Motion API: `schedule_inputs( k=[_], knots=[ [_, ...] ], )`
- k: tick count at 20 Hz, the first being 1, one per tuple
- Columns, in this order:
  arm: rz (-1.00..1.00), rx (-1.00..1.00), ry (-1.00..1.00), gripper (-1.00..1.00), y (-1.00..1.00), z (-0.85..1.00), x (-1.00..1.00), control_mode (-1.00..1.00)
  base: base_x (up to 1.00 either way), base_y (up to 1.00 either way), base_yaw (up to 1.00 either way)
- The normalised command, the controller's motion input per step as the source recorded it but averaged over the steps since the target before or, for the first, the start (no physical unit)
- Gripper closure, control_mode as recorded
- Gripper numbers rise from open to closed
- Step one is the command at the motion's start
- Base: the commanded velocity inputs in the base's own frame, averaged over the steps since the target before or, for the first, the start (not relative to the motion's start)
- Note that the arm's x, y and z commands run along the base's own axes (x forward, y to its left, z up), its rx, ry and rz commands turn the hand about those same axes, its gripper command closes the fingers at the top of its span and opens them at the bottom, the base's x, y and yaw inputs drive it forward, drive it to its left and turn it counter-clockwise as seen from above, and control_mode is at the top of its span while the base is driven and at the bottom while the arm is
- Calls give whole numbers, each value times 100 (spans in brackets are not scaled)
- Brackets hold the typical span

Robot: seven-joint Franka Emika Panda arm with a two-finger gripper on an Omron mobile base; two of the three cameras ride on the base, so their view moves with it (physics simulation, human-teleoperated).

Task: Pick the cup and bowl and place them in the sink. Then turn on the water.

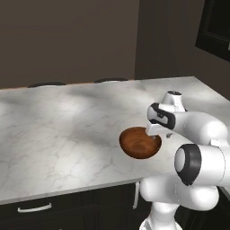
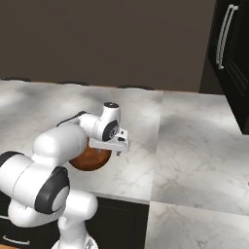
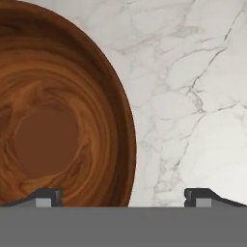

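The bowl, large, glossy and reddish-brown, stands upright on the marble counter near its front edge. My gripper hangs open just above the bowl's right rim, pointing down. In the hand view one fingertip is over the bowl's inside and the other is over bare marble, with the rim between them. Nothing is held. The cup and the sink are out of view.
The white marble counter spreads wide to the left and behind the bowl. Tall dark cabinets stand at the far right. Three dark stool tops sit along the counter's far edge. A drawer handle is below the front edge.
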Motion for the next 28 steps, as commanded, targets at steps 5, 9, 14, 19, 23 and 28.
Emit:
schedule_inputs(
  k=[5,9,14,19,23,28],
  knots=[
    [0,0,5,-100,0,-20,3,-100,0,0,0],
    [0,0,3,-100,0,-23,3,-100,0,0,0],
    [0,0,4,-100,0,-22,1,-100,0,0,0],
    [0,0,6,-100,0,-22,0,-100,0,0,0],
    [0,0,10,100,0,-6,0,-100,0,0,0],
    [0,0,6,100,0,0,0,-100,0,0,0]
  ],
)
